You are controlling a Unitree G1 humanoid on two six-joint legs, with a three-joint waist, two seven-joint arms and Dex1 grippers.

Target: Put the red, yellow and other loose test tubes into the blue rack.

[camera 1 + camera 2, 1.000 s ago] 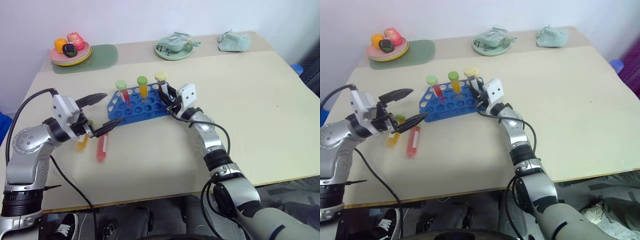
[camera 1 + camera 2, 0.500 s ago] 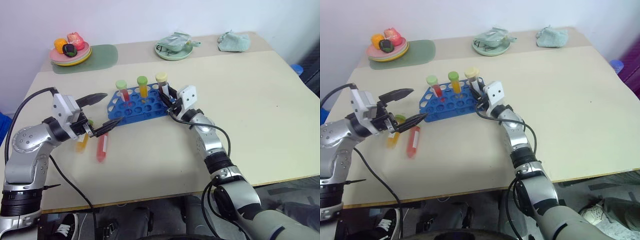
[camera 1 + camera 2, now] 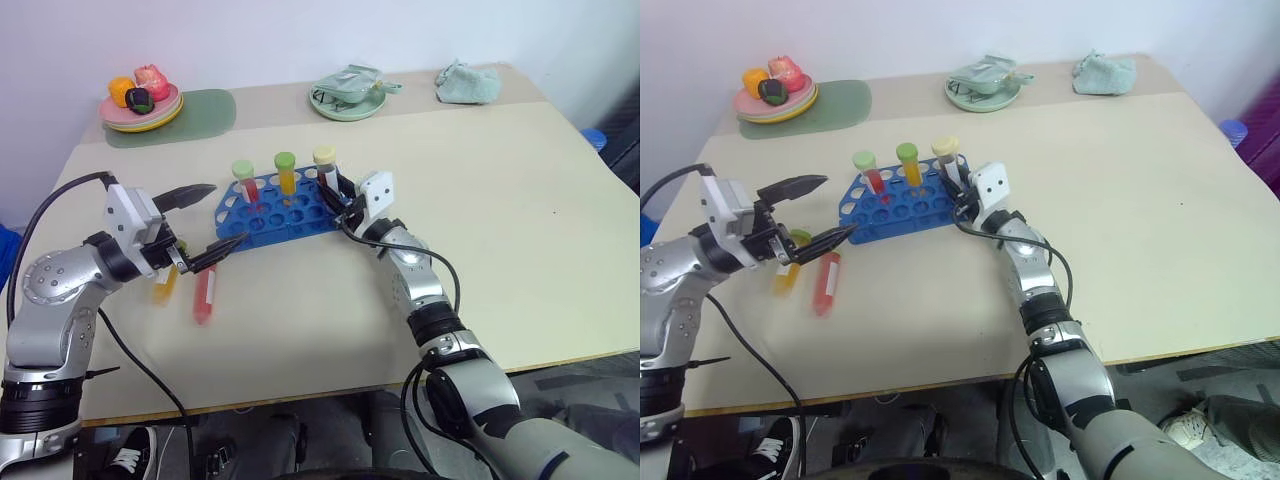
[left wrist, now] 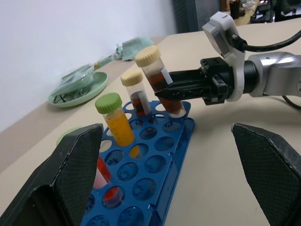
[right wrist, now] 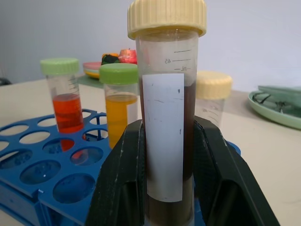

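Right gripper, unmoved, is clamping the dark-brown pale-yellow-capped plastic tube into the bright blue holed plastic rack, release pending; left gripper is idling wide.

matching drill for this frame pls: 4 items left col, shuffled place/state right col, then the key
1. dark brown tube
2. red tube with white cap
3. left gripper
4. plate of toy food

A. open, above the loose tubes
B. lying flat on the table
C. far left corner of the table
D. clamped in the right gripper at the blue rack

Pairs: 1-D, 2-B, 3-A, 4-C
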